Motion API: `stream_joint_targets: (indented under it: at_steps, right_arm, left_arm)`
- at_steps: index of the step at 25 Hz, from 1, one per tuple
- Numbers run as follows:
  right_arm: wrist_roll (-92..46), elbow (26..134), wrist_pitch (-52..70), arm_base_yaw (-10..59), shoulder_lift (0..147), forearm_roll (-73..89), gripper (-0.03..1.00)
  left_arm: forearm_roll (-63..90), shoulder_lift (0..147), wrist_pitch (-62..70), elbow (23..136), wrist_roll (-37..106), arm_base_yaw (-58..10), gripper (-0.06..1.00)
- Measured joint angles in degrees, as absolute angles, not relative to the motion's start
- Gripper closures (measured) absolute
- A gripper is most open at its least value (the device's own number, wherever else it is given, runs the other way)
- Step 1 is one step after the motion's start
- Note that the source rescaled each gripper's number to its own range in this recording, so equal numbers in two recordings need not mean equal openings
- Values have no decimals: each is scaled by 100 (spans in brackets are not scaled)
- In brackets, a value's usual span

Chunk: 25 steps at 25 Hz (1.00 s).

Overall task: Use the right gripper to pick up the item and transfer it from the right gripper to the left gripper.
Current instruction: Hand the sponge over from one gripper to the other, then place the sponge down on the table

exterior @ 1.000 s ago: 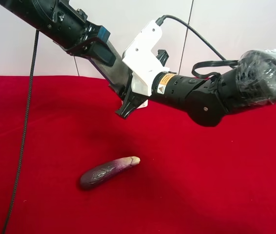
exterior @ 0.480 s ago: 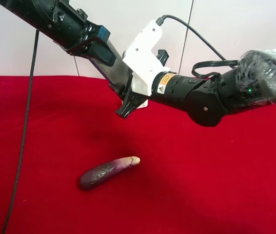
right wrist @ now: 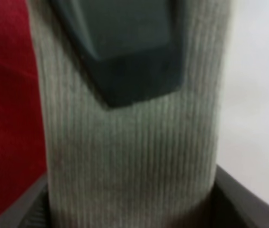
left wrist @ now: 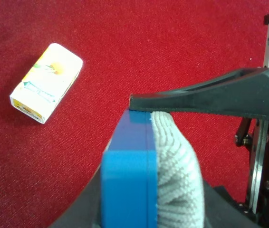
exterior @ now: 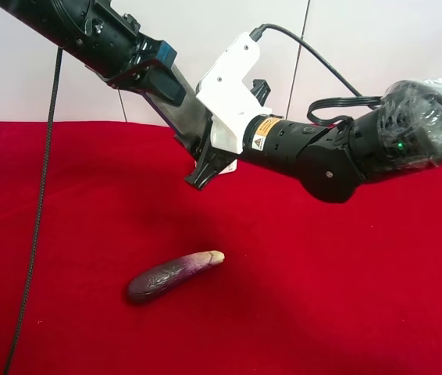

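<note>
Where my right end effector [exterior: 204, 170] meets my left end effector [exterior: 190, 134], both are clamped on the board eraser [left wrist: 146, 180] between them. Judged light: felt face compressible, blue base rigid; grip across flat faces.

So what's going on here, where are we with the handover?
The two arms meet in mid-air above the red cloth, in the middle of the handover. The right gripper and the left gripper are both shut on the item. The left wrist view shows it edge-on, blue base beside grey felt, with a black finger of the right gripper across its end. The right gripper has not let go yet. The eggplant and the small white carton lie on the cloth, apart from both grippers.
</note>
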<state>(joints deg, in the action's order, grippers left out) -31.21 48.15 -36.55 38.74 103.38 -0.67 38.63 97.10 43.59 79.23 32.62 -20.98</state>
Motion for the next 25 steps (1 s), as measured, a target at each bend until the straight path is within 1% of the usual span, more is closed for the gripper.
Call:
stream_joint_targets:
  at_steps: [7,8,9,10,11,12,13,16,20,25]
  right_arm:
    - [-3126,4815,-3655,3874,10338,-66,97]
    - [-3121,4815,-3655,3874,10338,-66,89]
    - [-3096,4815,-3655,3874,10338,-75,70]
    - [-3063,4815,-3657,3874,10338,-93,38]
    - [-3041,4811,-3702,3874,10338,-95,23]
    - [-3026,4811,-3754,3874,10338,-88,13]
    - [-3020,4811,-3797,3874,10338,-88,8]
    - [-3020,4811,-3752,3874,10338,0,9]
    - [-3019,4811,-3746,3874,10338,420,10]
    - [-3019,4811,-3743,3874,10338,1020,10]
  left_arm:
    - [3864,9710,4359,7923,3262,-2098,94]
    - [3926,9710,4332,7923,3262,-2098,94]
    - [3977,9710,4305,7923,3262,-2098,94]
    - [4001,9710,4301,7923,3262,-2098,94]
    - [4017,9710,4301,7923,3262,-2098,94]
    - [4024,9710,4301,7923,3262,-2098,94]
    - [4028,9710,4301,7923,3262,-2098,94]
    - [4034,9710,4301,7923,3262,-2098,94]
    - [4034,9710,4301,7923,3262,-2098,94]
    - [4040,9710,4301,7923,3262,-2098,94]
